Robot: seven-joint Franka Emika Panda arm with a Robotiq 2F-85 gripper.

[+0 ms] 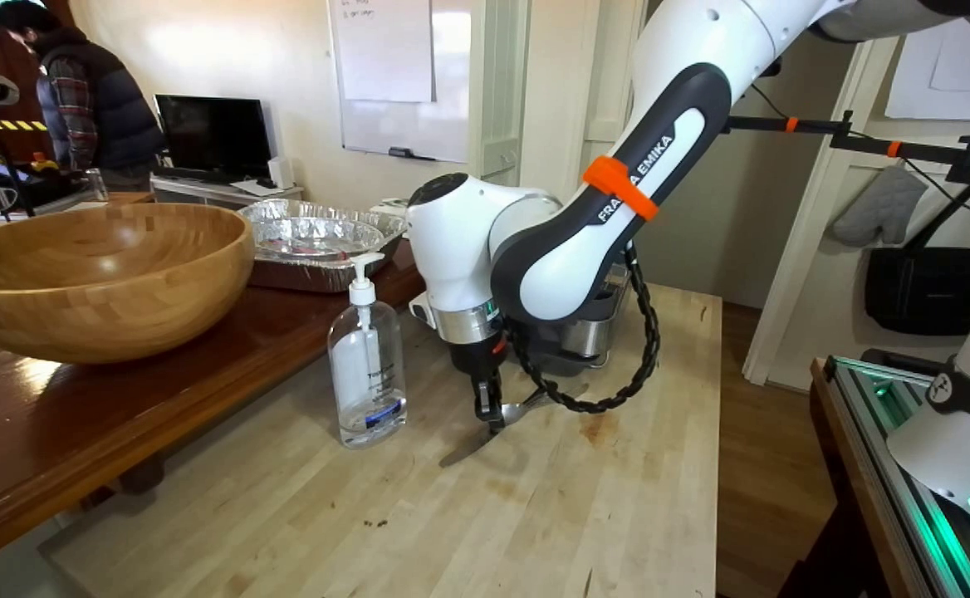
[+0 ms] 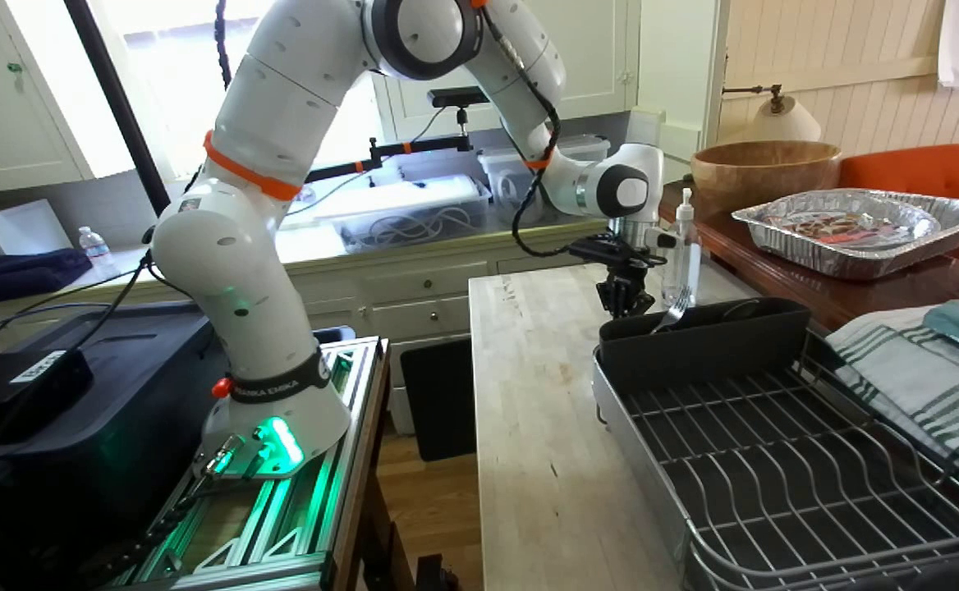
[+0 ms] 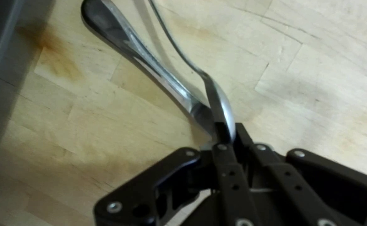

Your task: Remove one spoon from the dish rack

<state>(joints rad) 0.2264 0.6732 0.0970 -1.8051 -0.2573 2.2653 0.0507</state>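
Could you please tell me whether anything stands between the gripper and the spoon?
Nothing visible does: in the wrist view, the gripper is closed on the bowl of the spoon. The knife passes beneath that bowl, close to the grip, but no part of it shows between gripper and spoon.

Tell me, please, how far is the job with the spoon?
Done: the spoon is out of the rack, over the table. In hand: the wrist view shows the tool pinching it, close to a knife. Left: probably release; the tool is not yet open.
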